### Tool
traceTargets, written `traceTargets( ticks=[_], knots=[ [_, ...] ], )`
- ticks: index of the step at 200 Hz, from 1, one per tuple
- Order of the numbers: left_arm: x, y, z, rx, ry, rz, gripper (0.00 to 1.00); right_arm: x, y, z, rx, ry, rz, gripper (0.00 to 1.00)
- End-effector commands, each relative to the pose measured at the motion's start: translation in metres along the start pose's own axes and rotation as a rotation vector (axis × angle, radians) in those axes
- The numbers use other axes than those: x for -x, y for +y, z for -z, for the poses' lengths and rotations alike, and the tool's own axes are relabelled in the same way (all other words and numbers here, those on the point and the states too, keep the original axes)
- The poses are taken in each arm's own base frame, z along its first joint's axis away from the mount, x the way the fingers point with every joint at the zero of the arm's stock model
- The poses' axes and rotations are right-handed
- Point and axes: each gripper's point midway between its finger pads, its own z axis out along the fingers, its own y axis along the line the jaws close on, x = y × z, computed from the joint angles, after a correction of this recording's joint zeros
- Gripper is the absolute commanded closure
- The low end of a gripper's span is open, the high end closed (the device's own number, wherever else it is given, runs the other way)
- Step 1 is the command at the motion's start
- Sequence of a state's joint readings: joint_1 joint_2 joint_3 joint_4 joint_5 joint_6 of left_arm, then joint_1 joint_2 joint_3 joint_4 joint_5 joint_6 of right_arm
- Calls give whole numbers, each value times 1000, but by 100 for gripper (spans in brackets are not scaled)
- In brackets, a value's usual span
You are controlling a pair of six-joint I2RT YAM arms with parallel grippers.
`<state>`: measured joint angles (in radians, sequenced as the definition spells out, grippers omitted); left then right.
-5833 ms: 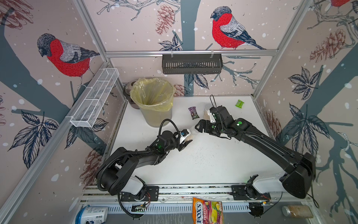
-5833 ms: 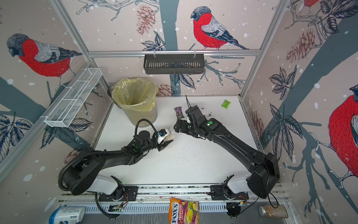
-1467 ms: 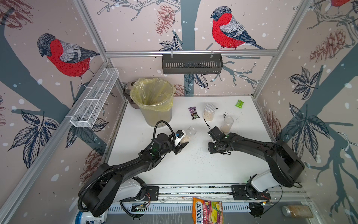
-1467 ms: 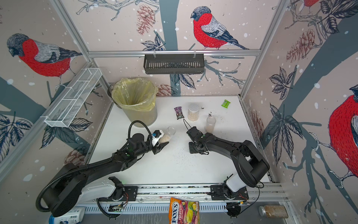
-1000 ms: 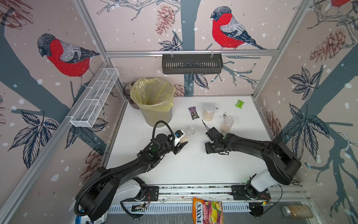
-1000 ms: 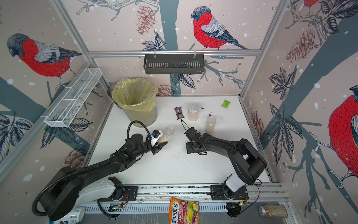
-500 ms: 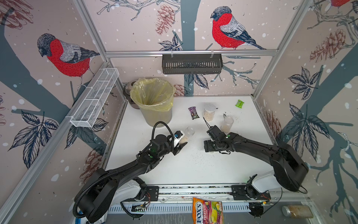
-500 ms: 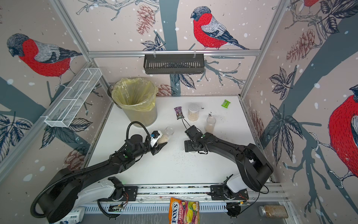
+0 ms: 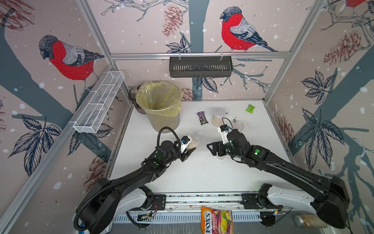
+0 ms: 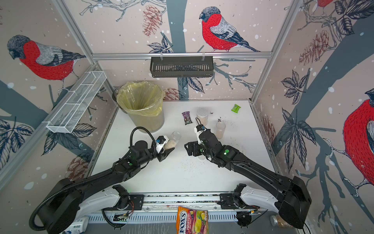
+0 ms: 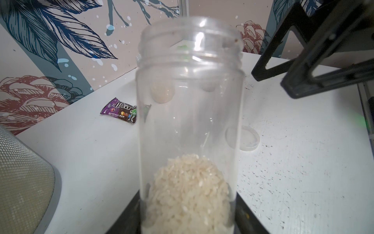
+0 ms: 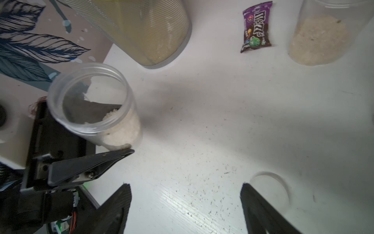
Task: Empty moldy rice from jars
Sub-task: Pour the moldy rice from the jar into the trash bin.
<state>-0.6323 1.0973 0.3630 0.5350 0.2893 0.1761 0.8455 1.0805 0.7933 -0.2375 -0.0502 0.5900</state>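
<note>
My left gripper (image 9: 189, 151) (image 11: 188, 219) is shut on the base of a slim clear jar (image 9: 196, 138) (image 10: 174, 139) (image 11: 189, 101). That jar is tilted, with no lid on, its mouth away from the bin. Moldy rice (image 11: 188, 192) (image 12: 123, 129) lies in its lower end. My right gripper (image 9: 213, 150) (image 12: 185, 186) hangs open just to the right, nothing between its fingers. A clear round lid (image 9: 220, 158) (image 12: 269, 188) lies on the table beside it. A wider jar with a dotted silver lid (image 9: 218, 116) (image 12: 319, 36) and another slim jar (image 9: 238, 126) (image 10: 219, 129) stand behind.
A bin lined with a yellow bag (image 9: 159, 105) (image 10: 141, 101) stands at the back left. A purple candy packet (image 9: 202, 118) (image 11: 121, 110) lies next to the wide jar, a green wrapper (image 9: 250, 108) at the back right. Dark specks are scattered on the white table (image 9: 202, 178).
My right gripper has opened, lifted off the table and left the clear lid lying there. The left gripper has kept the open jar almost still.
</note>
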Motion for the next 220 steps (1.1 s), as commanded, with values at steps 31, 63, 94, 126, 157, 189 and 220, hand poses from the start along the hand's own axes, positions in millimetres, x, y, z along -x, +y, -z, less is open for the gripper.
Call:
traceTargets(
  ticks=[31,63,94,126,157,189,220],
  knots=[
    [25,-2,6,-11,-101,18,100,31,46,-1,200,-128,41,14],
    [26,-2,6,-13,-101,24,100,32,63,-14,254,-111,61,14],
    [28,-2,6,-16,-108,27,100,38,78,-16,296,-141,90,14],
    [30,-4,5,-27,-114,26,100,44,77,-34,263,-125,106,15],
    [31,-4,6,-26,-120,24,100,45,80,-52,267,-97,98,18],
    [33,-4,8,-26,-135,21,100,52,83,-59,281,-111,90,24],
    [33,-4,8,-24,-136,20,100,56,84,-59,292,-121,92,31]
  ],
)
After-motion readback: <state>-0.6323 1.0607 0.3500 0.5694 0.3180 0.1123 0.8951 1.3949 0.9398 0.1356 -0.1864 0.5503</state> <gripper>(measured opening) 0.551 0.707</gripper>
